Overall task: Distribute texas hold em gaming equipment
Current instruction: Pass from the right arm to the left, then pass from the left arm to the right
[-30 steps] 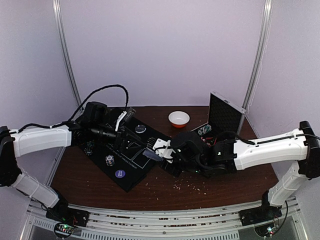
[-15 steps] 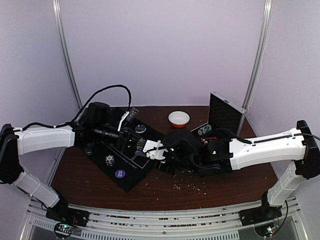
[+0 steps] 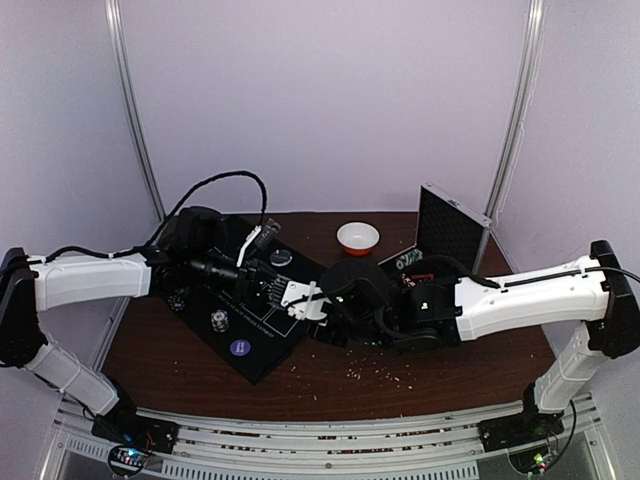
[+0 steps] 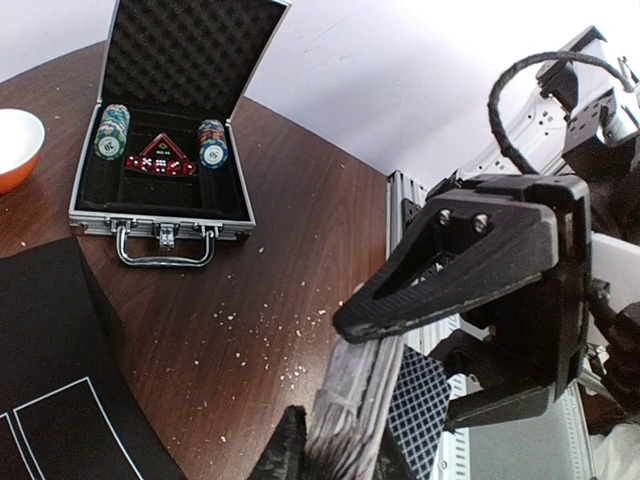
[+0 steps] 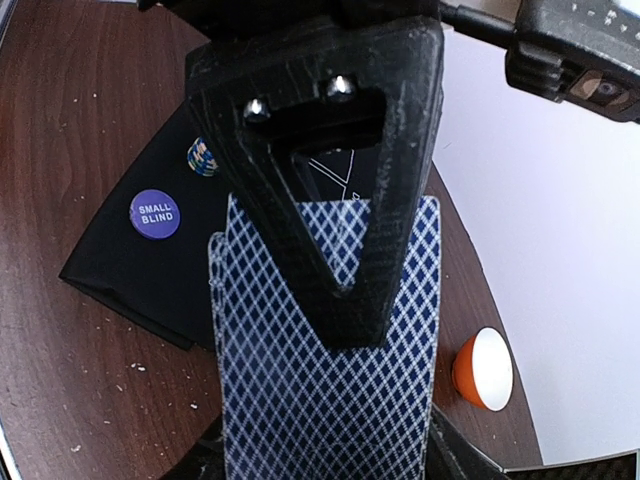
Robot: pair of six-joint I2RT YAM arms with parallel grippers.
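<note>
A deck of playing cards [image 5: 320, 400] with a blue diamond back stands between the fingers of my right gripper [image 5: 320, 455], which is shut on it. My left gripper [image 4: 340, 452] has its jaws closed on the deck's grey edge [image 4: 362, 395] from the other side. One of its black fingers [image 5: 330, 200] lies flat on the top card. Both grippers meet above the right part of the black mat [image 3: 255, 360]. On the mat are a purple "small blind" disc [image 5: 155, 213], a striped chip stack [image 5: 203, 157] and a pale grey disc [image 3: 281, 258].
The silver case [image 4: 160, 215] stands open at the back right, with chip stacks [image 4: 112, 130] and red dice [image 4: 160, 160] inside. A white bowl [image 3: 358, 237] with an orange rim sits at the back middle. Pale crumbs dot the brown table [image 4: 250, 310].
The right arm carried the cards left towards the left gripper. The left gripper, open a second ago, has closed on the deck.
</note>
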